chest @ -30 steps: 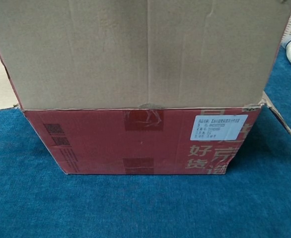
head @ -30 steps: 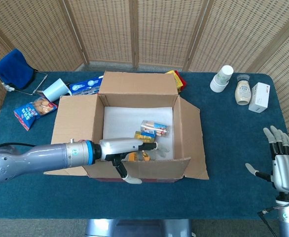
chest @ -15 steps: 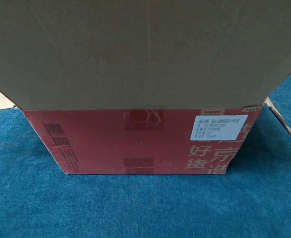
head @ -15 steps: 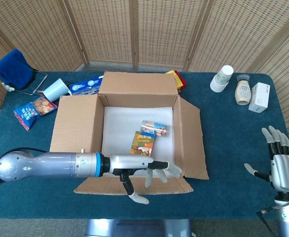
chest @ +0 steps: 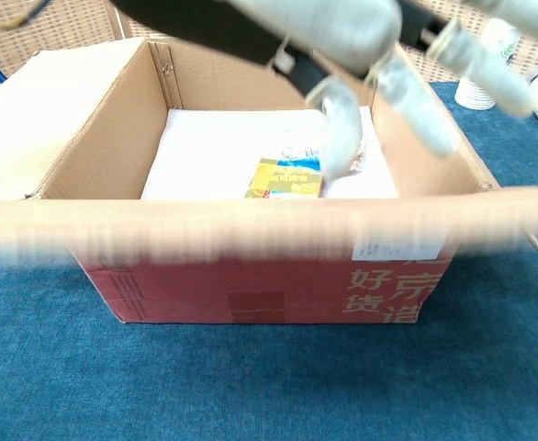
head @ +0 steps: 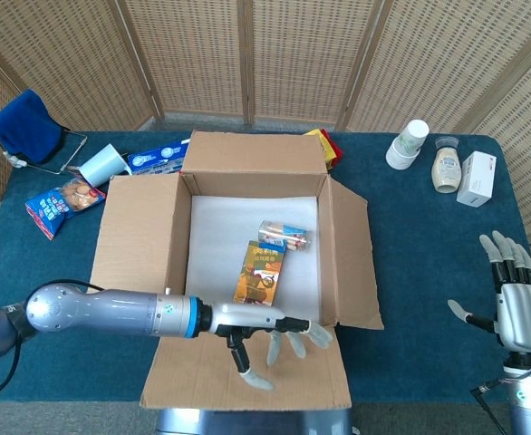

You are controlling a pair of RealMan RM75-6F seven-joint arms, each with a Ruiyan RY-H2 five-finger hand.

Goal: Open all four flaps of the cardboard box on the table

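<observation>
1. Head view: the cardboard box (head: 252,263) sits mid-counter (head: 419,299) with its interior exposed; the far flap (head: 255,151), left flap (head: 134,240) and right flap (head: 352,254) are all folded outward, and the near flap (head: 247,376) lies almost flat toward the robot, overhanging the counter's front edge
2. Left hand (head: 279,337) reaches across from the left with its forearm roughly level, fingers (head: 315,333) spread and pointing rightward, thumb directed down; it presses on the inner face of the near flap and grasps nothing
3. Step in hand, as judged: seating the near flap fully open. To do it well, keep the spread fingers bearing down near the crease and sweep outward, so the fold sets and the flap does not spring back; avoid dragging the box toward the counter's edge
4. Chest view: the near flap appears as a blurred horizontal band in front of the box's red front wall (chest: 260,285), with the left hand (chest: 361,55) above the opening
5. Right hand (head: 519,308) hovers at the counter's right edge, well apart from the box, palm upright, fingers extended and apart, empty
6. Inside the box lie a yellow packet (head: 258,272) and a small clear plastic jar
</observation>
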